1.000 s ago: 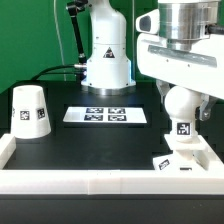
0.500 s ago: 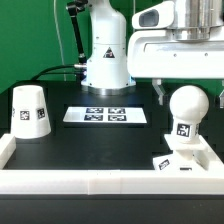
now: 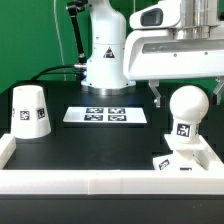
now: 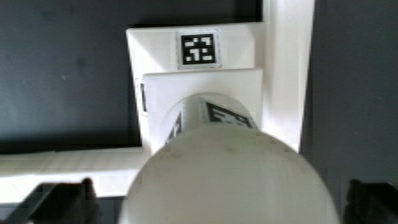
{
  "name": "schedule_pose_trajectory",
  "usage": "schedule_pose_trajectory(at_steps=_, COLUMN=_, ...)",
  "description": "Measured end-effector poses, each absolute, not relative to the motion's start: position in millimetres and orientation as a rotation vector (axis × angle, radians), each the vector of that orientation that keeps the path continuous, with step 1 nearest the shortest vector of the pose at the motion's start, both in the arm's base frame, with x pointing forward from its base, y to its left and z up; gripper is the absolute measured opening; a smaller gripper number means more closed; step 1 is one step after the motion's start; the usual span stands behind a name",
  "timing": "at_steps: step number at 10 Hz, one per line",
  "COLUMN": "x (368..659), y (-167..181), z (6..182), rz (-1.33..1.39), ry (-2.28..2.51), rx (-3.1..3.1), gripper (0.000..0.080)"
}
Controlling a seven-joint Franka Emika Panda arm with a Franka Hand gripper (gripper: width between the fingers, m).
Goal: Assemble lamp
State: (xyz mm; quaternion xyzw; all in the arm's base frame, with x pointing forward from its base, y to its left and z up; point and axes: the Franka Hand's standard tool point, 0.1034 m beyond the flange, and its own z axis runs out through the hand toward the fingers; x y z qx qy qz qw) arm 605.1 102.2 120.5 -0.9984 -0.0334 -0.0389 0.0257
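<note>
**Item 1. Gripper** (image 3: 189, 95): one, with two fingers. The jaws are spread wide and hold nothing. Both fingers show in the exterior view and both tips show in the wrist view, each clear of the part between them.

**Item 2. Bulb** (image 3: 188, 110): one, round with a neck. It stands upright directly beneath the gripper, its crown between the open fingers with a gap on either side. It fills the lower middle of the wrist view (image 4: 214, 165).

**Item 3. Base** (image 3: 172, 160): one, small and square, tagged. It sits under the bulb, below the gripper, and the bulb's neck meets it. It lies against the white rim wall (image 3: 90, 182).

**Item 4. Marker board** (image 3: 105, 115): one, flat on the table and well off to the side of the gripper. It carries four tags.

**Item 5. Shade** (image 3: 30, 110): one, a tapered cup standing mouth down. It is the part farthest from the gripper and nothing touches it.

**Status (judged):** the bulb appears seated on the base, so that joint looks done, though how firmly it holds cannot be told. The shade is not yet fitted over the bulb. One of two joins appears made.
</note>
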Motion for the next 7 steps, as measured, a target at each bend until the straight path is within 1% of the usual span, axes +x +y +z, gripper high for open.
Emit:
schedule_pose_trajectory(at_steps=4, x=609, y=100, z=120.3, rz=-0.153, ry=-0.917, rx=-3.002, gripper=0.0698)
schedule_pose_trajectory(at_steps=7, x=616, y=102, z=116.6, rz=-0.096, ry=-1.336, rx=-2.868, gripper=0.0698)
